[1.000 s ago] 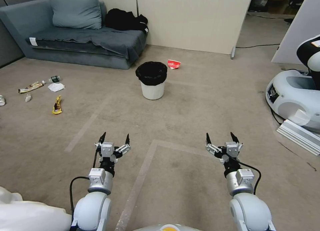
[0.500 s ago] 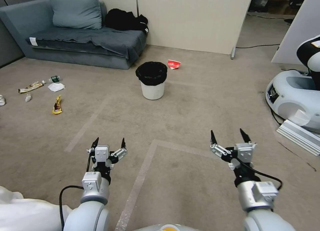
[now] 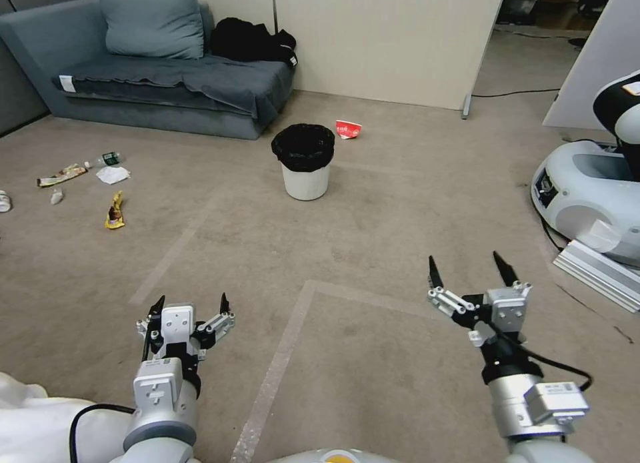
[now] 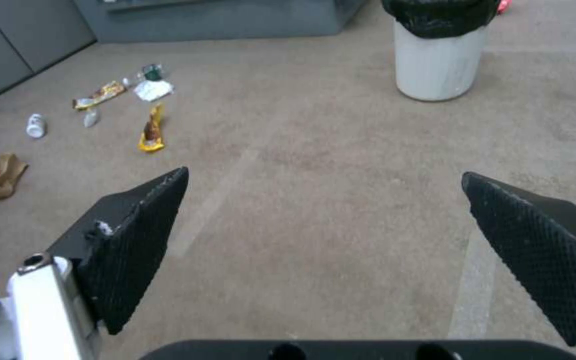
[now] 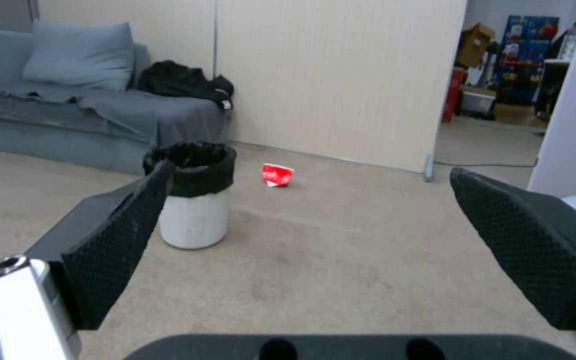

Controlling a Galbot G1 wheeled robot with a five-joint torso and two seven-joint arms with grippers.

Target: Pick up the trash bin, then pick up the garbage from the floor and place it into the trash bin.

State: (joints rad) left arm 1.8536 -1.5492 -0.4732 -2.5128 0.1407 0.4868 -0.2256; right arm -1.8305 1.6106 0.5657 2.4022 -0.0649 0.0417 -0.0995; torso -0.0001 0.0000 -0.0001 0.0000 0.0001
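On beige short-pile carpet (image 3: 373, 223), the round white trash bin (image 3: 305, 161), lined with a crinkly black bag, stands upright before a grey sofa (image 3: 160, 83), a crushed red carton (image 3: 347, 128) just behind it. Wrappers, tissue and a bottle (image 3: 107, 159) lie scattered well to its left. Both the left gripper (image 3: 190, 305) and right gripper (image 3: 472, 271) hover well above the floor, fingers spread, holding nothing.

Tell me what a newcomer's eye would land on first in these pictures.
First the trash bin, white with a black bag, standing alone mid-floor before the grey sofa, a red carton just behind it. Then the litter scattered far left. Nearest, the left gripper and right gripper hang open above bare carpet.
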